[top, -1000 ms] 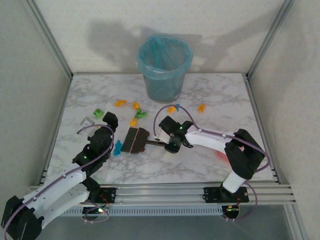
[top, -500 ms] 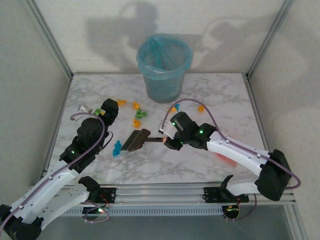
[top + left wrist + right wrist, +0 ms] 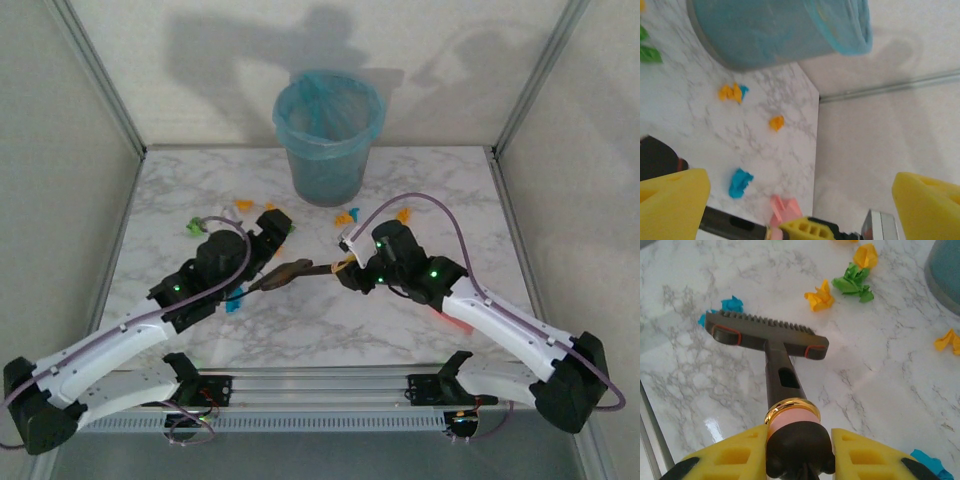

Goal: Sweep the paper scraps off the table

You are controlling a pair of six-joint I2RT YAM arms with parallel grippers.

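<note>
The paper scraps (image 3: 345, 217) lie loose on the table (image 3: 330, 330), none gathered yet. In the right wrist view an orange bit (image 3: 820, 296) and a green one (image 3: 854, 281) sit just beyond the bristle edge of the brush (image 3: 767, 335), a blue bit (image 3: 730, 305) peeks out at one end of the head, and more orange pieces lie farther off toward the bin (image 3: 328, 135). The right gripper (image 3: 799, 445) is clamped on the butt of the brush handle, behind the gold ring. This far-back hold probably gives the head its longest reach, with the bristle row facing away from the wrist toward the nearest scraps. Whether the bristles touch the marble or hang just above it cannot be told; from the top camera the head looks tilted. The left gripper (image 3: 800, 200) hangs beside the brush head on the side away from the handle, its yellow fingers (image 3: 675, 200) spread wide with nothing between them. It carries nothing and seems to be moving in to take hold of the brush. A pink dustpan (image 3: 447, 315) lies behind the right gripper, partly under that arm and well apart from the scraps. So the likely plan is to drag the bits back toward it, and the sweeping proper has yet to begin.
</note>
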